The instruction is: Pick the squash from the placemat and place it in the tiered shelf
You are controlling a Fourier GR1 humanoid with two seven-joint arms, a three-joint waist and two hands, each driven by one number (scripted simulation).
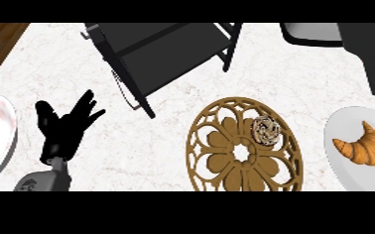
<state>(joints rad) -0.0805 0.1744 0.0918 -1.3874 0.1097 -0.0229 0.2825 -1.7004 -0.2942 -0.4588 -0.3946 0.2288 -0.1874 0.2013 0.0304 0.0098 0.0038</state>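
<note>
On the white marbled table (293, 79), the small mottled brown-and-cream squash (266, 129) sits on the round wooden openwork placemat (242, 151), toward its upper right. The black tiered shelf (164, 54) stands well apart, upper left. The left hand (66, 124) rests open at the lower left, fingers spread, holding nothing.

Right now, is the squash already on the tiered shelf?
No: the squash lies on the placemat, apart from the tiered shelf.
</note>
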